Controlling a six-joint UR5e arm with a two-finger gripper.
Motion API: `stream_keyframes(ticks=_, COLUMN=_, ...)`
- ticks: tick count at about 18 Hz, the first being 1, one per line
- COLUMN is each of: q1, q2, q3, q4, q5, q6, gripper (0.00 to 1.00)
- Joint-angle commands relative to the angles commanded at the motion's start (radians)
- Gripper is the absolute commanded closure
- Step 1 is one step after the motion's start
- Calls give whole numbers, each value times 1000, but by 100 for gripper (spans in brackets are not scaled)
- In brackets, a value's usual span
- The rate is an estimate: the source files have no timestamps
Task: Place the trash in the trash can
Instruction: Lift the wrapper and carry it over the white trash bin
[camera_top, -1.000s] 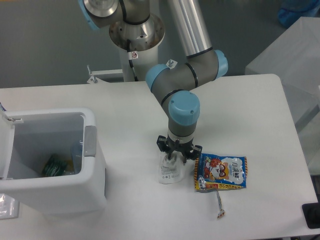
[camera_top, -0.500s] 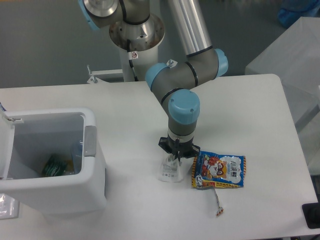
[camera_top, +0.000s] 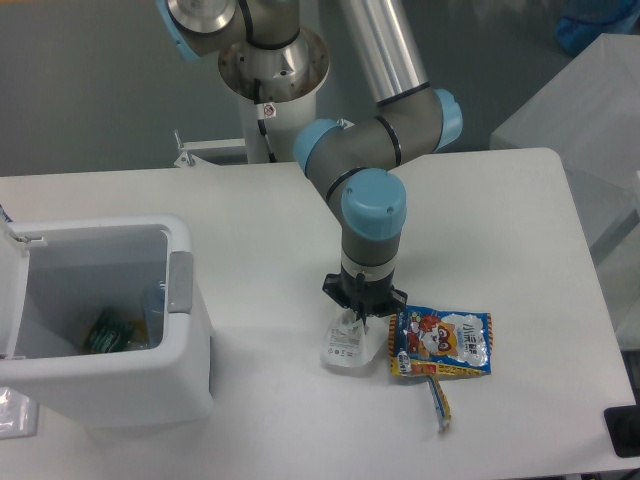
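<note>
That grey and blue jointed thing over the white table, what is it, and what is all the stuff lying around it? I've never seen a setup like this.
It is a robot arm, bolted behind the table and bending down onto it. The picture comes from one fixed camera that looks down at the table from the front. At the arm's tip is a two-finger gripper, its "hand". It has closed on a whitish plastic pouch. Right beside the pouch lies a blue-and-orange snack packet, with a thin stick poking out below it. To the left stands a white trash can, lid open, with some rubbish already inside. The pouch, packet and stick seem meant to go in there.
</note>
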Motion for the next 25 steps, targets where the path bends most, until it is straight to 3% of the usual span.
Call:
stream_keyframes(ticks=4, q1=3, q2=9, q3=69, q4=0, q5=-104, q6=-43, gripper=93)
stream_keyframes(ticks=11, q1=3, q2=31, q3=204, q4=0, q5=-232, q6=-302, gripper=93)
stream_keyframes(ticks=21, q1=25, q2=97, q3=253, q4=3, q5=-374, q6=-465, gripper=93)
stream_keyframes(ticks=25, q1=20, q2=130, q3=310, q4=12, q5=-385, q6=-650, gripper=93)
